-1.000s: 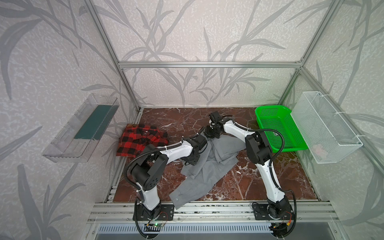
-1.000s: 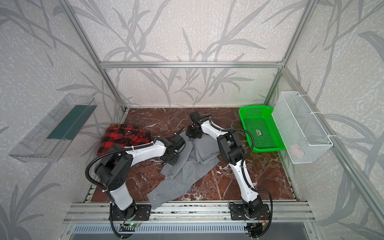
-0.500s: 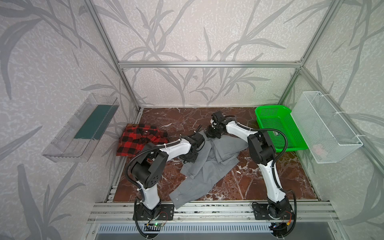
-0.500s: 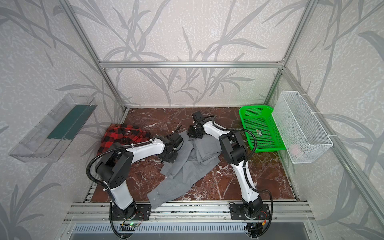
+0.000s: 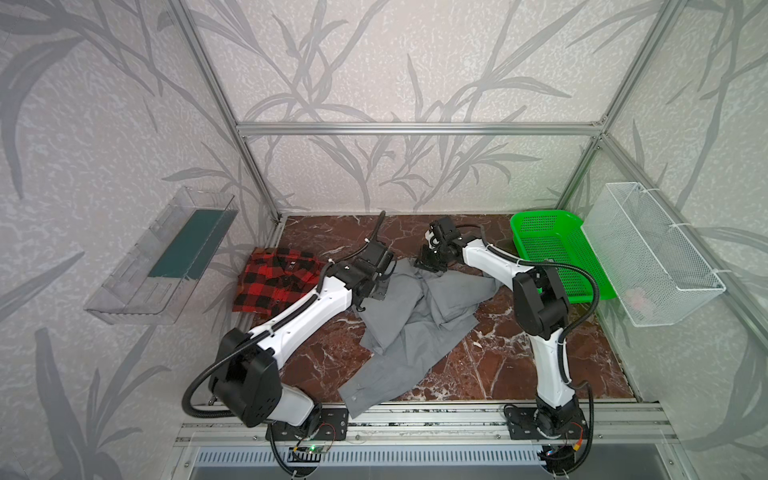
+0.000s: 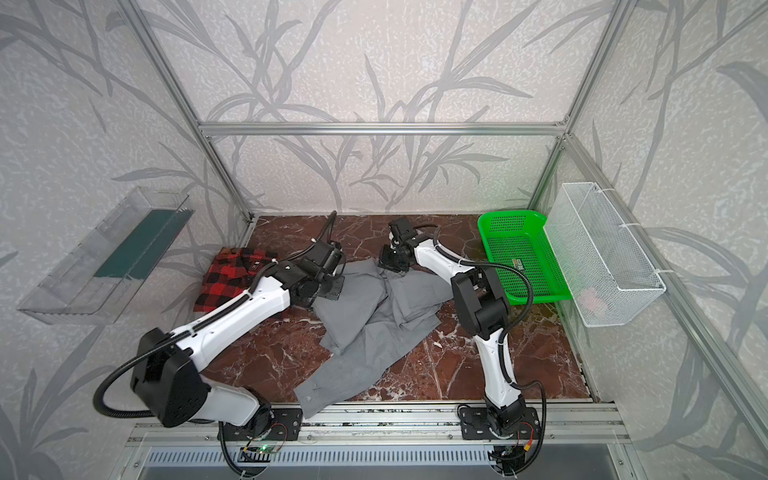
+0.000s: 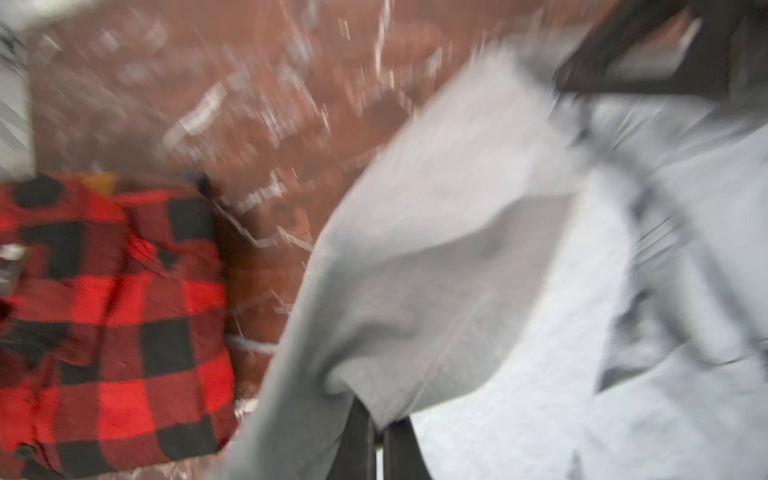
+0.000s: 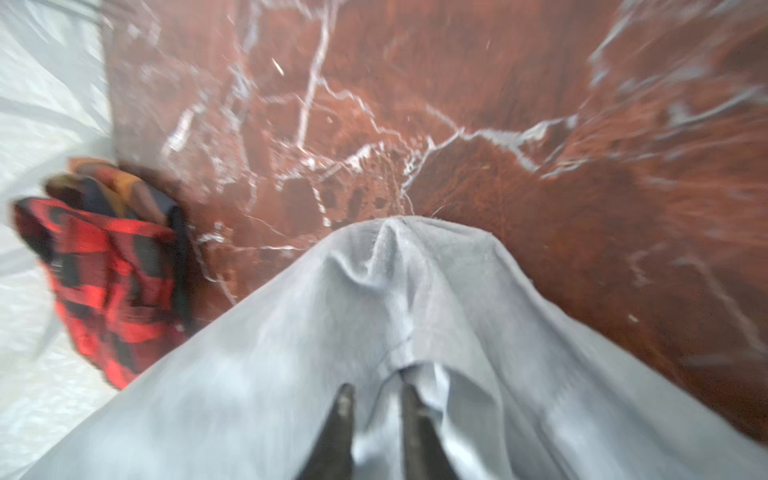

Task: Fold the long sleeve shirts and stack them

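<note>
Counter (image 5: 478, 365) centre: gray shirt (image 5: 411, 316), left gripper (image 7: 376, 415) jaws clamped on it, right gripper (image 8: 378, 390) jaws slightly parted over it. Left edge: plaid shirt (image 5: 274, 282).

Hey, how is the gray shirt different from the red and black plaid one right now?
The gray shirt is plain; the plaid shirt is checked red and black. The gray shirt sprawls unfolded across the middle of the table, reaching its front edge; the plaid shirt lies compact at the left side. The left pincer pinches the gray shirt; no pincer holds the plaid shirt. Both lie on the table.
</note>
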{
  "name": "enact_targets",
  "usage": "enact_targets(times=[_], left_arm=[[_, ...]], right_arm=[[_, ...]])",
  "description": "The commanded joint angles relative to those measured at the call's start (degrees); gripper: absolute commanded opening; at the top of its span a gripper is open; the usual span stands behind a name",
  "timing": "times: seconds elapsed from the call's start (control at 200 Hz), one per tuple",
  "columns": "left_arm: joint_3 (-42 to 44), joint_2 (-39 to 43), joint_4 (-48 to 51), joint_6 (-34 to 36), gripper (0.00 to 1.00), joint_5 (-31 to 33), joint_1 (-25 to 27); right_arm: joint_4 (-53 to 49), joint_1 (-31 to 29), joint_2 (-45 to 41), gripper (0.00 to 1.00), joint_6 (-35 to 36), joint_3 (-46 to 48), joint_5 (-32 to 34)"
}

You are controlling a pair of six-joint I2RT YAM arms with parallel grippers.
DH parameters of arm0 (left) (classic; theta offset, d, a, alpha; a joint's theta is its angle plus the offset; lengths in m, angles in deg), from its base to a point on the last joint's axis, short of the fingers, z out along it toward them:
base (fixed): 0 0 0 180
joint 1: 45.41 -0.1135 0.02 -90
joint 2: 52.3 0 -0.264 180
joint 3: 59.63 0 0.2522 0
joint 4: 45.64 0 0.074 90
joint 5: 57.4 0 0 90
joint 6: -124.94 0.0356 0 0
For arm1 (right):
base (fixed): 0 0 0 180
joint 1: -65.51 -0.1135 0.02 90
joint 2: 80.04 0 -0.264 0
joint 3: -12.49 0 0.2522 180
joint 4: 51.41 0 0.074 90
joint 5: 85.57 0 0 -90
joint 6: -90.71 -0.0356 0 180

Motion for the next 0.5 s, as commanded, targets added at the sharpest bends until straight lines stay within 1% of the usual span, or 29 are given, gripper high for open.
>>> enact_targets(times=[0.0, 0.05, 0.12, 0.18, 0.255, 0.355, 0.37, 0.495], left_arm=[[-1.56, 4.4, -1.89, -0.01, 0.0, 0.13, -2.95], [-2.84, 4.87, -1.38, -0.29, 0.0, -1.42, -4.07], [-4.71, 4.67, -0.44, -0.42, 0.0, -3.53, -4.96], [-5.68, 4.51, -0.33, -0.68, 0.0, -4.39, -5.35], [-6.42, 4.12, -0.74, -1.28, 0.0, -5.2, -5.97], [-7.22, 3.54, -1.91, -1.87, 0.0, -7.13, -6.77], [-7.45, 3.45, -2.02, -1.88, 0.0, -7.16, -6.82], [-9.81, 3.12, -3.2, -1.94, 0.0, -8.1, -8.01]], right_arm=[[-1.52, 1.66, -7.67, 0.35, 4.17, 1.12, 3.1], [-2.0, 2.32, -10.2, 0.41, 4.97, 2.53, 4.12], [-2.15, 3.68, -14.15, 0.46, 5.36, 5.44, 4.4], [-1.36, 4.86, -18.59, 0.5, 5.17, 10.13, 4.21], [1.67, 6.12, -25.88, 0.56, 3.93, 19.21, 5.51], [7.4, 8.31, -34.61, 0.59, 1.96, 32.82, 6.14], [8.36, 8.7, -36.0, 0.6, 0.37, 34.91, 5.82], [12.77, 10.83, -42.34, 0.6, -2.83, 48.29, 4.59]])
